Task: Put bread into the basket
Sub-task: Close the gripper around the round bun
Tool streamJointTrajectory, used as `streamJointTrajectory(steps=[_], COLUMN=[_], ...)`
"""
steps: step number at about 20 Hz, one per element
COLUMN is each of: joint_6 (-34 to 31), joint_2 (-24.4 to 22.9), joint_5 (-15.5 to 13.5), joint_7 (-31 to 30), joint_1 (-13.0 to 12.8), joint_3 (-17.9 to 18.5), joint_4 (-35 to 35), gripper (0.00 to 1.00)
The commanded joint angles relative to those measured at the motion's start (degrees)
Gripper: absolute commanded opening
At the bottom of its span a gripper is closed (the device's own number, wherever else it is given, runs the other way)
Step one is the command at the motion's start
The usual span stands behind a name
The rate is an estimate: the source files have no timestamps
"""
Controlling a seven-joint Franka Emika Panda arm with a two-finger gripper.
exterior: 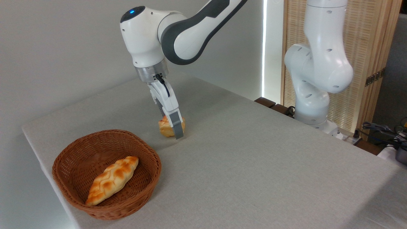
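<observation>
- The basket sits nearest, at the table's front left corner, with a long braided loaf already lying inside.
- Just behind it, the bun rests on the cloth, apart from the basket rim.
- The gripper is down around the bun, one finger across its front; whether it is squeezing yet, I cannot tell.
- The bun looks light and glazed, likely slick on top, so its rounded sides seem the best hold.
</observation>
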Motion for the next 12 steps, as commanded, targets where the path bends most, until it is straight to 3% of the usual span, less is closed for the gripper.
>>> streamJointTrajectory(steps=[1,2,12], joint_6=[0.9,0.8,0.1], joint_2=[-0.2,-0.2,-0.9], joint_5=[-1.7,-2.1,-2.2], joint_7=[0.8,0.9,1.1], joint_1=[-0.4,-0.4,-0.2], joint_3=[0.5,0.5,1.0], joint_4=[-0.7,-0.7,1.3], gripper=[0.34,0.3,0.31])
